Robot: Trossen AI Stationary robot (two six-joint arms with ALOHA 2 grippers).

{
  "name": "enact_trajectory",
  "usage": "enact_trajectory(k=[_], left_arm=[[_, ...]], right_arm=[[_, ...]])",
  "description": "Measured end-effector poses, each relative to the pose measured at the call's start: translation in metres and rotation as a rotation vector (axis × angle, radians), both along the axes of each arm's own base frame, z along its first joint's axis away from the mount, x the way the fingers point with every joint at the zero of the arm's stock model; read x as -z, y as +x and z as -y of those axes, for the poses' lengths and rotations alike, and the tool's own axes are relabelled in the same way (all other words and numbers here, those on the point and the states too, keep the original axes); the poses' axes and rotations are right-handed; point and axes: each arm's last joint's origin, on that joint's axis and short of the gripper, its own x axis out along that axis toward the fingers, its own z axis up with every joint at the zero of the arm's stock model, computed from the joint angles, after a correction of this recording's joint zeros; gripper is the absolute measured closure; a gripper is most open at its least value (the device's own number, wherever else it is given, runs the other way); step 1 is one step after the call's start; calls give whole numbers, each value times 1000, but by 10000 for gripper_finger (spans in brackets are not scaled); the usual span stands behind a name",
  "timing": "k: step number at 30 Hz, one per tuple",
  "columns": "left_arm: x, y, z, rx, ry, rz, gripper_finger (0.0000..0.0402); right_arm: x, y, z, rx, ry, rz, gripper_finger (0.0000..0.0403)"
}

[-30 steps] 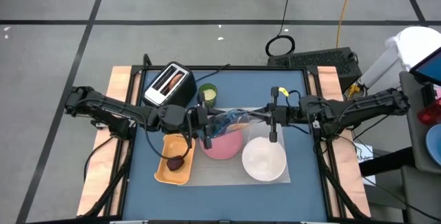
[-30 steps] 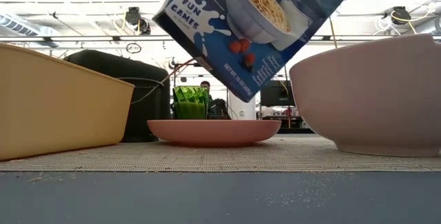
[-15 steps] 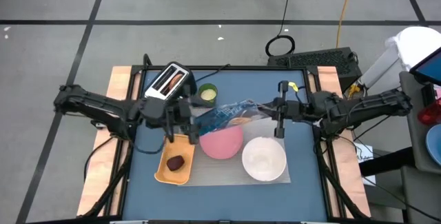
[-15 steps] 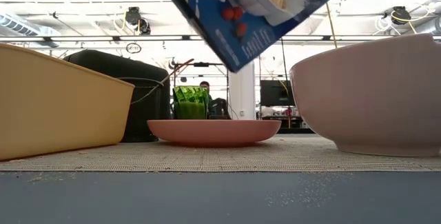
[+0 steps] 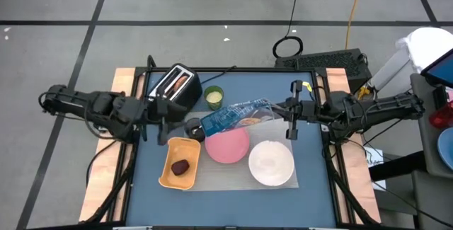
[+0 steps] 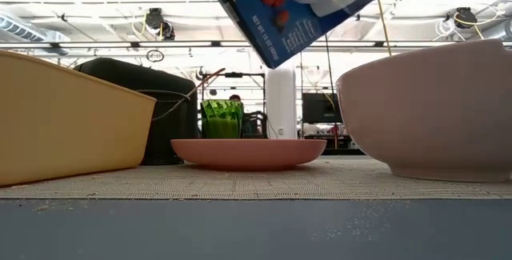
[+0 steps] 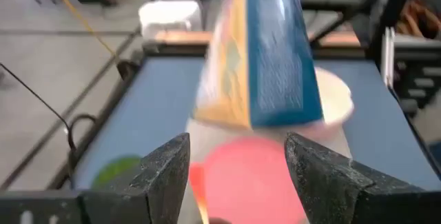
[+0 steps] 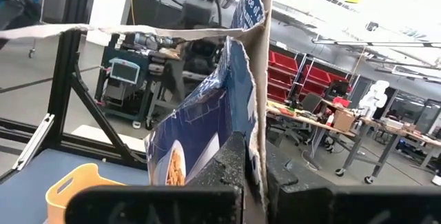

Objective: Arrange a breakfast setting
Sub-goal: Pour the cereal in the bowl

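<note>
A blue cereal box (image 5: 233,117) hangs slanted above the pink plate (image 5: 228,146), with my right gripper (image 5: 274,114) shut on its open top end. The white bowl (image 5: 271,163) stands to the plate's right on the grey mat (image 5: 233,180). A small dark-red fruit (image 5: 180,167) lies in the yellow tray (image 5: 177,177). A toasted bagel (image 5: 174,83) sticks up from the toaster (image 5: 185,94). My left gripper (image 5: 192,128) stands open to the left of the box's lower end (image 7: 258,52), with nothing between its fingers (image 7: 165,176). My right gripper pinches one cardboard wall of the box at its torn open top (image 8: 259,124) between its two fingers (image 8: 234,165). It comes level from the table's right side. The box hangs clear of the table, slanting down and left over the plate (image 6: 248,152).
A green cup (image 5: 213,97) stands to the right of the toaster at the back of the table. In the low view the tray's wall (image 6: 64,116) rises at the left and the bowl (image 6: 432,112) at the right. Bare blue tabletop (image 5: 297,81) lies behind the right arm.
My left gripper has drawn back from the box's lower end toward the table's left edge and now stands apart from it. The box, still held by my right gripper, has risen higher above the plate.
</note>
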Motion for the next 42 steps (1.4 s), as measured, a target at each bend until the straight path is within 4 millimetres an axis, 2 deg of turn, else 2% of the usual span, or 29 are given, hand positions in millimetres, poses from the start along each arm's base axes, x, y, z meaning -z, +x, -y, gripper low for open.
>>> enact_trajectory(k=[4, 10, 15, 21, 42], left_arm=[[26, 2, 11, 42, -6, -49, 160], [61, 17, 21, 60, -55, 41, 160], [75, 31, 26, 62, -92, 145, 160], [75, 39, 30, 99, -39, 197, 160], [73, 40, 29, 115, 36, 220, 160]], right_arm=[[0, 0, 0, -1, 0, 3, 403], [0, 0, 0, -1, -2, 2, 403], [0, 0, 0, -1, -3, 3, 403], [-1, 0, 0, -1, -2, 3, 403], [-1, -1, 0, -1, -2, 6, 403]])
